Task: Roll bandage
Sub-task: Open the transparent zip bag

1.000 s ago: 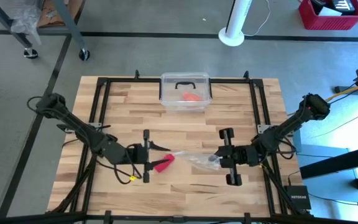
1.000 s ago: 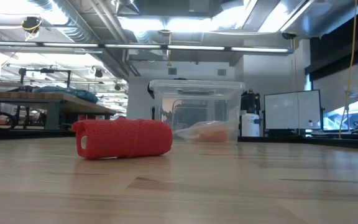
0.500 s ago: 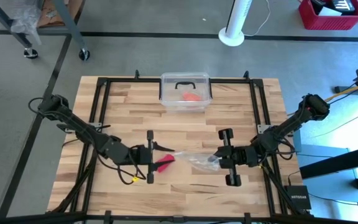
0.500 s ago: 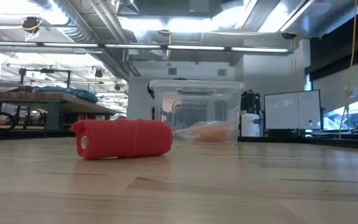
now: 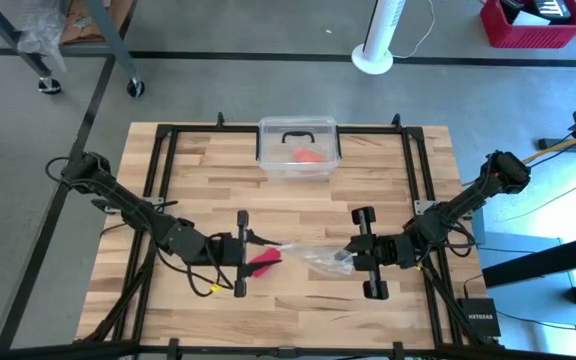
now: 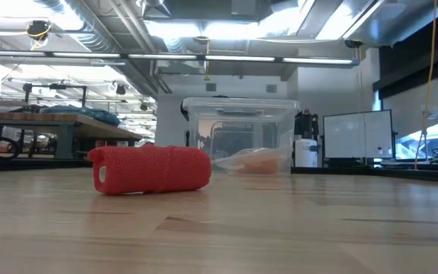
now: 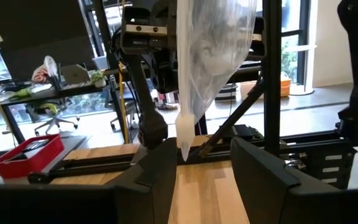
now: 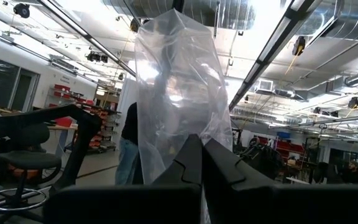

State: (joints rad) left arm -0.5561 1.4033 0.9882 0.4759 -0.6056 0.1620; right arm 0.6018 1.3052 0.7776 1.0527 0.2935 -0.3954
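The rolled red bandage (image 5: 265,262) lay on its side on the wooden table (image 5: 298,210), near the middle and well below the left gripper (image 5: 246,252), whose fingers stood apart around nothing. The right gripper (image 5: 351,254), pinched shut, gripped a crinkly clear bag (image 5: 313,257) stretching toward the roll. A clear lidded box (image 5: 298,147) with an orange-red lump (image 5: 309,156) inside sat at the far edge.

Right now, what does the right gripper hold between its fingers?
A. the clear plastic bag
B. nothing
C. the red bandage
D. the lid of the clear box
A: the right gripper is shut on the clear plastic bag, which stands up from its closed fingers.
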